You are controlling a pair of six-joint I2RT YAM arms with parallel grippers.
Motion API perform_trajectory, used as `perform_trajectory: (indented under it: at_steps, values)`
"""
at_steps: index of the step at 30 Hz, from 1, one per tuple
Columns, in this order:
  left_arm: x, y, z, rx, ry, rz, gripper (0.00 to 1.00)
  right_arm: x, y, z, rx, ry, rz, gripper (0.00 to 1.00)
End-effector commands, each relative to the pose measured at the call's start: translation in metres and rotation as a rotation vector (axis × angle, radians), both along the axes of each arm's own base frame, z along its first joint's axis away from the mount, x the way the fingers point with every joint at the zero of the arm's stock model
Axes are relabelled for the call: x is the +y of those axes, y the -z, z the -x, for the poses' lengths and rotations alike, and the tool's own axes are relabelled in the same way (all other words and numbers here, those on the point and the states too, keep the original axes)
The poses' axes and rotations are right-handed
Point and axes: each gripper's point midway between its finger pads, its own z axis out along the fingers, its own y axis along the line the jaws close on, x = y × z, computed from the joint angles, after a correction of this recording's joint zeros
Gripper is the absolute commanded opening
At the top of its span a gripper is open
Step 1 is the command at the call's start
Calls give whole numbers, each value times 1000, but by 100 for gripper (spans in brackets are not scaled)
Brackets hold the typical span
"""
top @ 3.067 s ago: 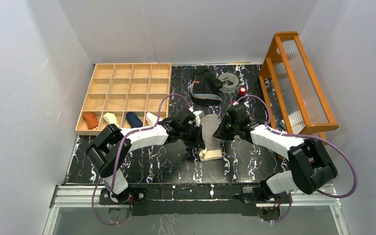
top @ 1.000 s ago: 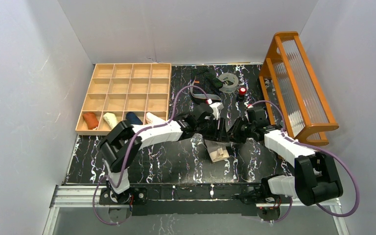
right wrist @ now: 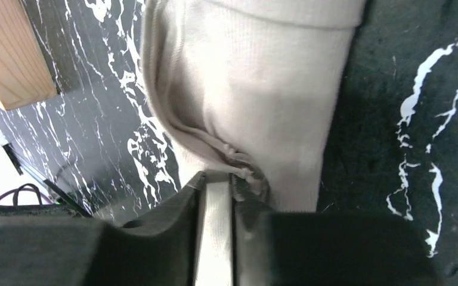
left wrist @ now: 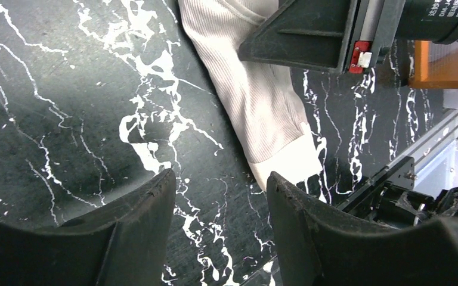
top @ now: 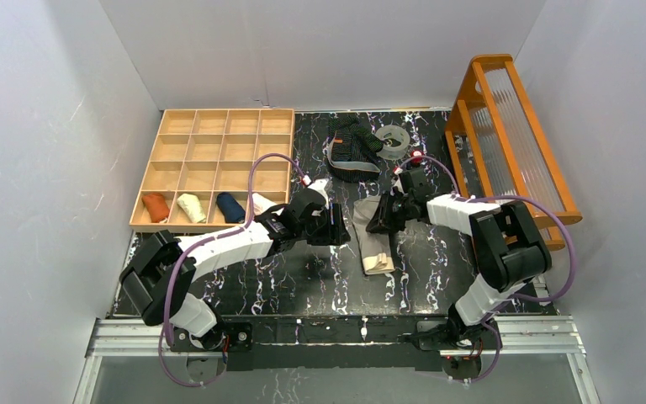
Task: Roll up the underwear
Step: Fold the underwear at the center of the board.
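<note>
— Where's the beige underwear (top: 373, 240)?
— Mid-way across the marbled table (top: 303, 273), folded into a narrow strip with its pale hem at the near end. The left gripper (left wrist: 219, 180) hovers just beside it, jaws about half apart, holding nothing
— And the right gripper (right wrist: 217, 179)?
— Nearly closed, opening over the strip's far part. I'd say folding is done and rolling not yet begun; next calls for tucking one end over tightly
— Anything unclear?
— Not the grip: the cloth shows through the gap between the right fingers. Farther back the black striped underwear (top: 352, 150) lies bunched, untouched
</note>
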Motion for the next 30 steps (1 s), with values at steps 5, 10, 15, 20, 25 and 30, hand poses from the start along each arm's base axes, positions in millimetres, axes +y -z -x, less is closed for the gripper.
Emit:
perform_trajectory:
  at_steps: [5, 10, 15, 20, 25, 30]
  values:
    - [-5, -10, -4, -27, -4, 47, 56, -7, -77, -10, -192, -56, 15, 58]
    - [-5, -11, -5, -30, -5, 52, 56, -26, -70, 17, -118, -25, 83, 76]
    - [-6, -9, -3, -25, 7, 52, 57, -37, -48, 57, 6, 48, 79, 97]
    - [-8, -5, -1, -13, 18, 56, 57, -31, -38, 77, 51, 43, 3, 99]
    - [-9, -3, 1, -2, 31, 57, 57, -26, -25, 89, 125, 15, -26, 93]
    - [-10, -3, 2, 3, 40, 63, 57, -31, -10, 99, 164, 26, -8, 80]
